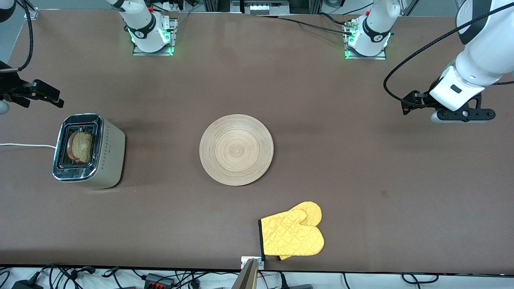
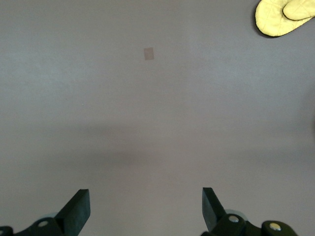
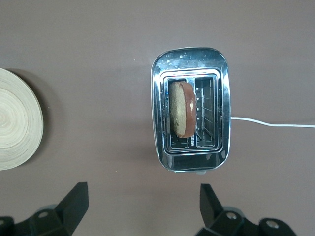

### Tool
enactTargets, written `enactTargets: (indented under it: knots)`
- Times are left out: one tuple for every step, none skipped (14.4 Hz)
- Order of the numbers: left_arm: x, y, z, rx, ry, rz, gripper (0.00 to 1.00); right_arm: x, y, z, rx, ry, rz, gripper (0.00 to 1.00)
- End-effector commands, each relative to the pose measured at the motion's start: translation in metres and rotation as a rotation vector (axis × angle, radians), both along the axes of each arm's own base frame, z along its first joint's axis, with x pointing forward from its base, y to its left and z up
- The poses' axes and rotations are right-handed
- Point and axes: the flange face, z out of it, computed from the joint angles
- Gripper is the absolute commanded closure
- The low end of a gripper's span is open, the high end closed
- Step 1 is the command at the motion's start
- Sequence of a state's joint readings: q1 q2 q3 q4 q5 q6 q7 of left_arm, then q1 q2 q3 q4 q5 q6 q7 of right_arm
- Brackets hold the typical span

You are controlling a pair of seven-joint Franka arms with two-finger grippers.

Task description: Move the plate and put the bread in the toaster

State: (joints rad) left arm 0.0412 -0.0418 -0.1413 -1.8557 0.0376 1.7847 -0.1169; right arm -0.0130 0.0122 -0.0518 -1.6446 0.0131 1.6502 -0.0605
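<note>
Inside the toaster point(image 1: 90, 150) — the bread point(image 1: 81, 147); plate point(image 1: 236, 149) bare — both jaws apart.

White rounded arms, black looping cables, green-lit bases, black two-fingered tools.

Bare tabletop point(image 1: 168, 100) around plate point(image 1: 236, 149), toaster point(image 1: 89, 151) at right arm's end, yellow mitt point(image 1: 292, 235) near front edge

plate point(image 1: 236, 149): pale wood, ring grain, matt
toaster point(image 1: 89, 151): top glossy chrome, sides matt beige-silver metal w/ dots
bread point(image 1: 81, 147): rough crumb, darker crust
mitt point(image 1: 292, 231): yellow quilted cloth, black trim
table point(image 1: 361, 168): brown, smooth, matt
</note>
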Motion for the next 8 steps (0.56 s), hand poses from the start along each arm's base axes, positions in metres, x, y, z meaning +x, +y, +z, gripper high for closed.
enactTargets:
  knots:
    - [0.0025,0.0003,0.0027,-0.009,0.007,0.006,0.00,-0.0061,-0.0036,0.0033,-0.005,-0.005,-0.004,0.00]
    - [0.0025,0.0002,0.0027,-0.010,0.007,0.006,0.00,-0.0074,-0.0051,0.0048,-0.003,-0.005,-0.008,0.00]
    - [0.0025,0.0003,0.0027,-0.009,0.007,0.007,0.00,-0.0078,-0.0052,0.0038,-0.004,0.000,-0.008,0.00]
    - [0.0026,0.0010,0.0027,-0.010,0.007,0.008,0.00,-0.0077,-0.0054,0.0045,-0.006,-0.002,-0.007,0.00]
    - [0.0026,0.0012,0.0027,-0.009,0.007,0.007,0.00,-0.0077,-0.0046,0.0038,-0.006,0.000,-0.006,0.00]
    - [0.0026,0.0010,0.0027,-0.010,0.007,0.009,0.00,-0.0082,-0.0045,0.0052,-0.006,-0.002,-0.006,0.00]
    - [0.0025,0.0002,0.0027,-0.010,0.007,0.006,0.00,-0.0085,-0.0045,0.0044,-0.006,0.001,-0.006,0.00]
    - [0.0025,0.0002,0.0027,-0.010,0.007,0.006,0.00,-0.0084,-0.0037,0.0044,-0.006,0.001,-0.004,0.00]
